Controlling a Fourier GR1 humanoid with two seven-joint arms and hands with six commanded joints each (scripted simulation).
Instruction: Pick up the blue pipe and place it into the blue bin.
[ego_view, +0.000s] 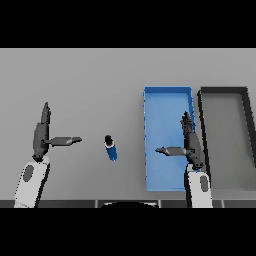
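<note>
Near the table's front edge the blue pipe (110, 148) lies untouched, left of the blue bin (165, 97), so we'd bring our right hand (187, 145), fingers straight and empty above the bin, across and clasp the pipe's middle squarely.

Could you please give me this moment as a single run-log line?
blue pipe: on table, untouched | blue bin: empty | left hand: open | right hand: open, over bin

Both arms rise from the lower edge. The left hand (42, 135) sits well left of the blue pipe (110, 148), fingers straight, thumb pointing toward it. The right hand (189, 142) sits right of the pipe, fingers straight, thumb likewise pointing toward it
</note>
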